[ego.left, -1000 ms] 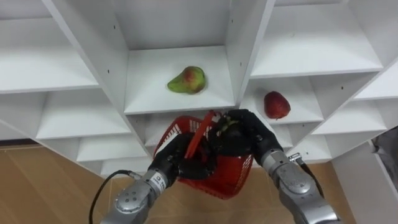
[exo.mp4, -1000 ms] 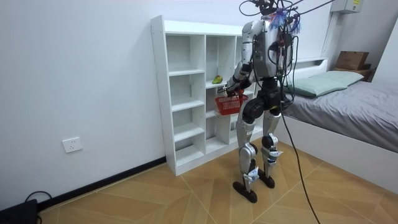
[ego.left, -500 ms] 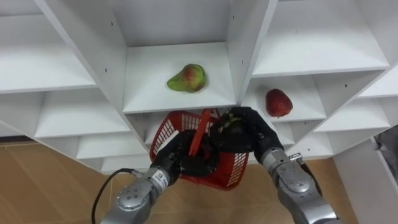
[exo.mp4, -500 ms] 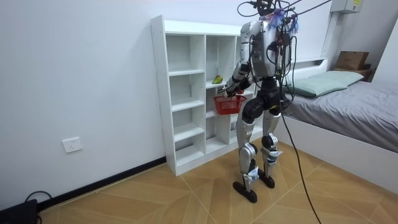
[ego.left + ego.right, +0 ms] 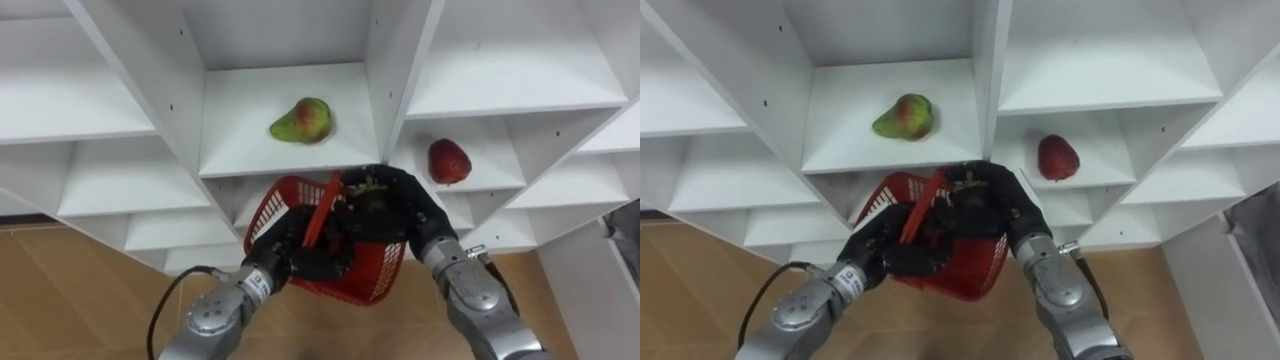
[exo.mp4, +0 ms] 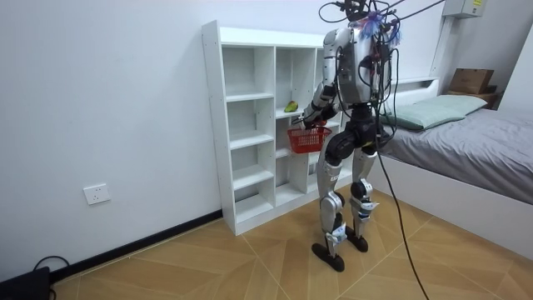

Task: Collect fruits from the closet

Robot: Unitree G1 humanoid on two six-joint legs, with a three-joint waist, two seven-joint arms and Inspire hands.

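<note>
Both arms are raised and bent before the white closet [image 6: 237, 125], the hands meeting just under the front edge of its middle shelf. The left hand [image 5: 300, 255] is clamped on the upright handle [image 5: 320, 210] of the red basket [image 5: 375, 270]. The right hand [image 5: 390, 205] lies over the basket's rim; I cannot tell whether it grips anything. A green-red pear [image 5: 303, 120] lies on its side mid-shelf, long axis along the front edge, narrow end to the left. A red fruit [image 5: 447, 161] sits near the front edge of the right-hand shelf.

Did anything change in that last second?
The red basket has stayed at about the same height. The left hand grips it and the right hand is at its rim, as before. The pear and red fruit lie untouched.
</note>
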